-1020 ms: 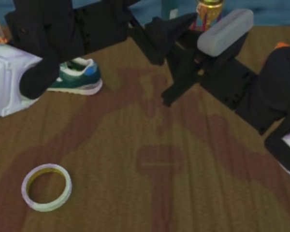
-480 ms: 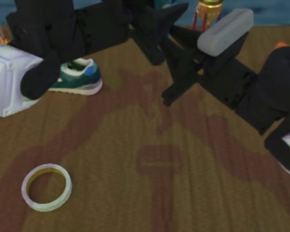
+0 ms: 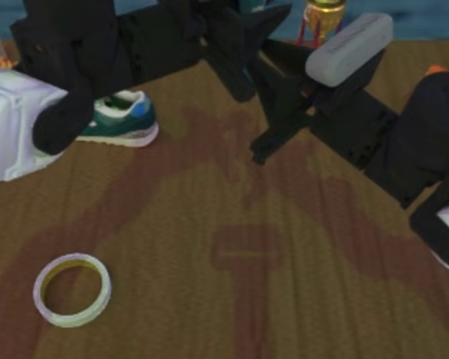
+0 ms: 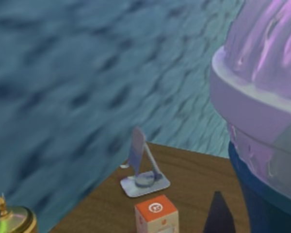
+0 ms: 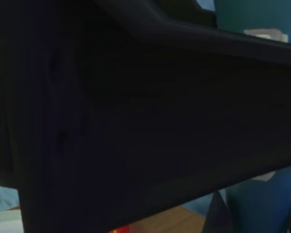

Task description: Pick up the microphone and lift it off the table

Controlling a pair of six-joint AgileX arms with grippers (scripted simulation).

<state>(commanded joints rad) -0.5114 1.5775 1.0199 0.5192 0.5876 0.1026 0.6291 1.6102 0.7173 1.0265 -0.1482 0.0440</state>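
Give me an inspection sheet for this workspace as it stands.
Surface: brown wood-grain table with faint reddish marks.
Job's things: the microphone is up in the left claw, its whitish head filling the left wrist view, apart from the table.
Clutter: sneaker, tape ring, white box, gold trophy, phone stand, orange carton.
Grippers: left claw at the far edge, shut on the microphone; right claw beside it, fingers around the microphone's body too, its wrist view mostly dark.
Cables: nothing seen.
Surroundings: blue textured backdrop beyond the table.
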